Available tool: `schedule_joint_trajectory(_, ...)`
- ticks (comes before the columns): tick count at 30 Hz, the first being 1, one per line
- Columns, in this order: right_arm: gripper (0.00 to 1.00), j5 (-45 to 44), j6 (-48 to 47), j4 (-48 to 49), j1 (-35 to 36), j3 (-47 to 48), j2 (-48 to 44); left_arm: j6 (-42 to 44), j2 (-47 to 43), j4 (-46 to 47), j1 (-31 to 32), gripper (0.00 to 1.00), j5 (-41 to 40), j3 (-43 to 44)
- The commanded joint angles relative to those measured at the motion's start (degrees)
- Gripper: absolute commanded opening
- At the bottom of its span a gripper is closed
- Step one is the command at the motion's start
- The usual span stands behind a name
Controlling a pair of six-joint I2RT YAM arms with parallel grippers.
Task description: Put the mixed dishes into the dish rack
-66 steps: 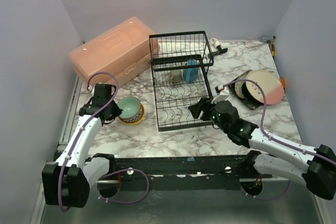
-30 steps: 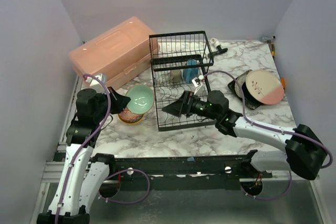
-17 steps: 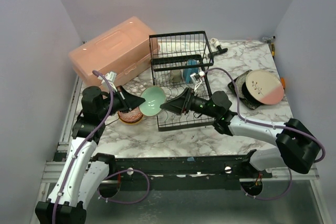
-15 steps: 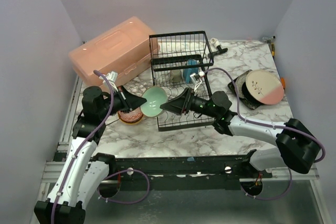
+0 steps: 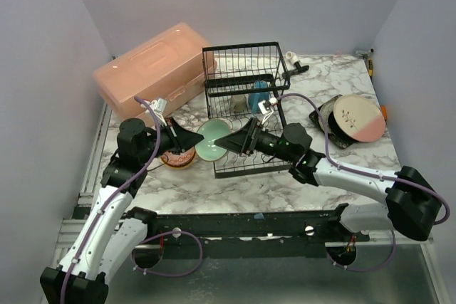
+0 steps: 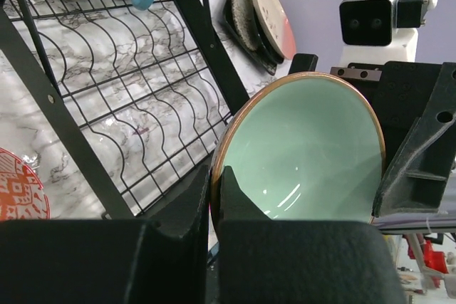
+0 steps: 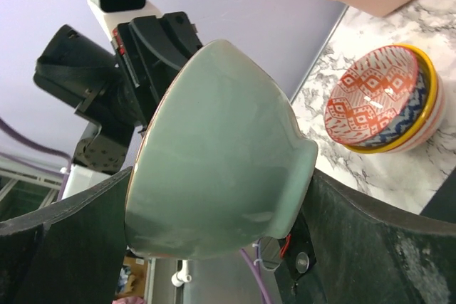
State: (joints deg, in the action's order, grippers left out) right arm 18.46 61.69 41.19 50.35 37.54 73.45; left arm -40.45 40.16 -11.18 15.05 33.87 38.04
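Observation:
My left gripper [image 5: 198, 138] is shut on the rim of the mint green bowl [image 5: 209, 149] and holds it on edge in the air just left of the black wire dish rack [image 5: 246, 105]. In the left wrist view the fingers [image 6: 185, 204] pinch the rim of the bowl [image 6: 306, 154]. My right gripper [image 5: 229, 142] faces it with its jaws spread wide. In the right wrist view the bowl [image 7: 214, 154] fills the gap between the fingers [image 7: 370, 240]. I cannot tell whether they touch it.
A stack of red-patterned, blue-patterned and yellow bowls [image 5: 178, 156] sits left of the rack. An olive mug [image 5: 239, 102] and a blue dish [image 5: 258, 95] are in the rack. Pink-cream and dark plates [image 5: 353, 119] lie at the right. The salmon-pink box [image 5: 149, 69] stands behind.
My left gripper lifted the mint bowl off the stack and carried it right. My right gripper swung left over the rack's front. The bowl now sits between its jaws.

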Motion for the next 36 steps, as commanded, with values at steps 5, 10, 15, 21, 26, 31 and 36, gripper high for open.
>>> schedule_joint_trajectory(5,0.58,-4.04,2.87,-2.24,0.85,1.11,-1.52,2.65,1.15,1.21,2.52,0.0,-4.98,2.65)
schedule_joint_trajectory(10,0.0,-4.85,6.21,0.98,0.84,-1.28,-2.34,4.83,2.97,-4.3,2.53,0.12,-5.28,6.11)
schedule_joint_trajectory(15,0.0,-6.11,8.68,2.45,0.81,-2.54,-2.04,6.0,2.86,-7.37,2.49,0.46,-6.49,6.77)
schedule_joint_trajectory(21,0.0,-11.62,7.21,-3.69,-0.47,-4.58,-4.76,10.54,-0.58,-13.0,2.44,0.78,-10.77,7.3)
schedule_joint_trajectory(26,0.0,-14.74,0.18,-15.05,-5.49,-4.33,-8.48,16.54,-4.97,-18.03,2.44,0.95,-16.26,8.63)
schedule_joint_trajectory(31,0.0,-25.77,-12.1,-32.34,-9.5,-0.63,-11.16,21.01,-7.6,-20.35,2.44,0.99,-21.43,7.82)
schedule_joint_trajectory(36,0.0,-37.17,-24.98,-41.89,-10.2,3.62,-11.46,22.36,-8.57,-19.92,2.44,0.99,-23.41,7.25)
